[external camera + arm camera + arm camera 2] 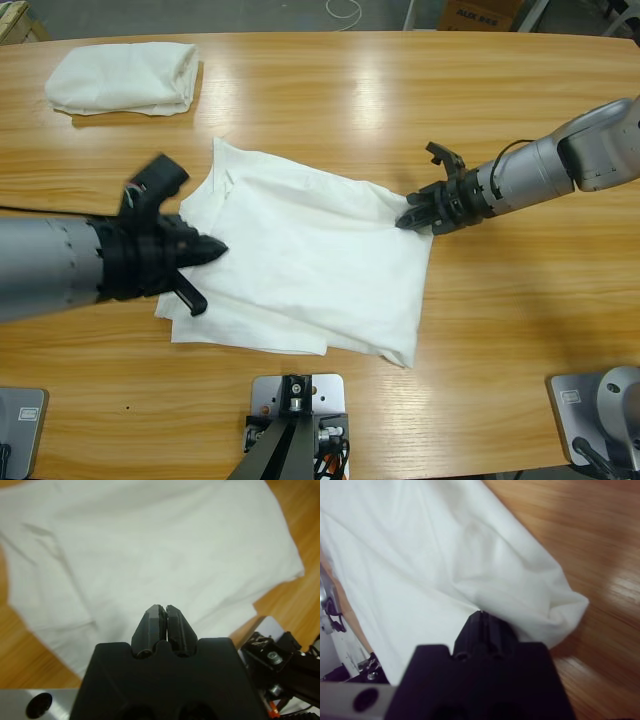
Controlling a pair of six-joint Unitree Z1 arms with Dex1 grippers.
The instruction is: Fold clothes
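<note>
High view: one wooden table (520, 300) holds two white T-shirts, no lettering visible. The half-folded shirt (310, 260) lies mid-table; a folded shirt (122, 78) sits far left. Left gripper (212, 250) is clenched above the shirt; right gripper (410, 220) pinches its right edge.

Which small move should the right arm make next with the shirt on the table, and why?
Probably lift the pinched edge slightly and carry it over toward the left gripper. The right gripper seems shut on the right edge of the half-folded white cotton T-shirt, which bunches at its tip. The left gripper is shut, above the shirt's left part, seemingly holding nothing.
</note>
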